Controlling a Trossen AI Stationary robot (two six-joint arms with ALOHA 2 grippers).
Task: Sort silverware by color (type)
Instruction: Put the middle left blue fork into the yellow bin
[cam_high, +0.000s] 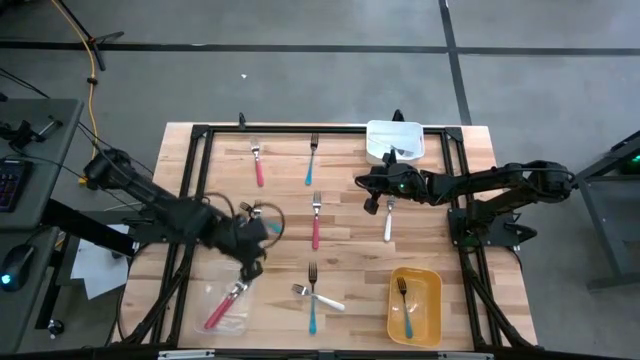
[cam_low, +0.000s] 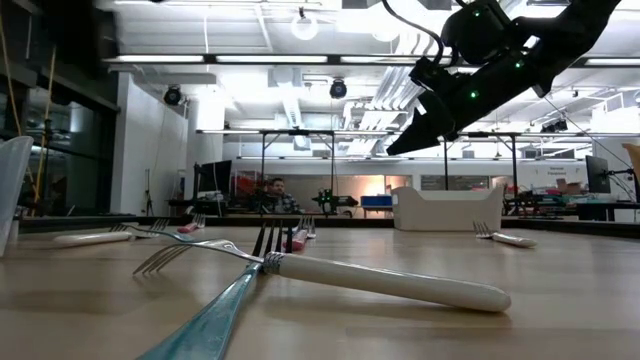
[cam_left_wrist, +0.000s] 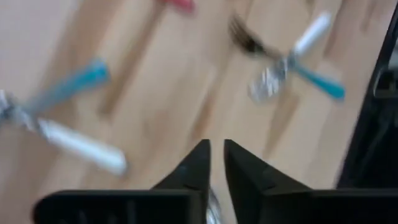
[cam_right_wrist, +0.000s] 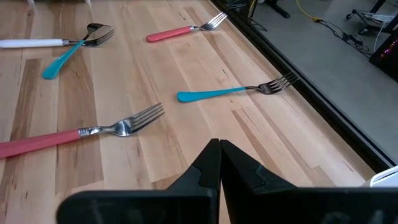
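left gripper (cam_high: 250, 262) hangs above the clear container (cam_high: 222, 310), which holds a red-handled utensil (cam_high: 226, 303); fingers narrowly parted, empty. right gripper (cam_high: 372, 200), fingers shut and empty, sits just beside a white-handled fork (cam_high: 388, 220). other silverware lies scattered across the table (cam_high: 350, 270).

Grey floor (cam_high: 300, 25), white ceiling ducts (cam_low: 300, 75), seated person (cam_low: 277, 193).

Forks lie scattered: a red-handled fork (cam_high: 258, 166) and a teal fork (cam_high: 311, 163) at upper centre, another red fork (cam_high: 316, 222) mid-frame, a white fork (cam_high: 388, 221) right, crossed teal and white utensils (cam_high: 315, 297) low centre, probably two red ones (cam_high: 226, 305) lower left.
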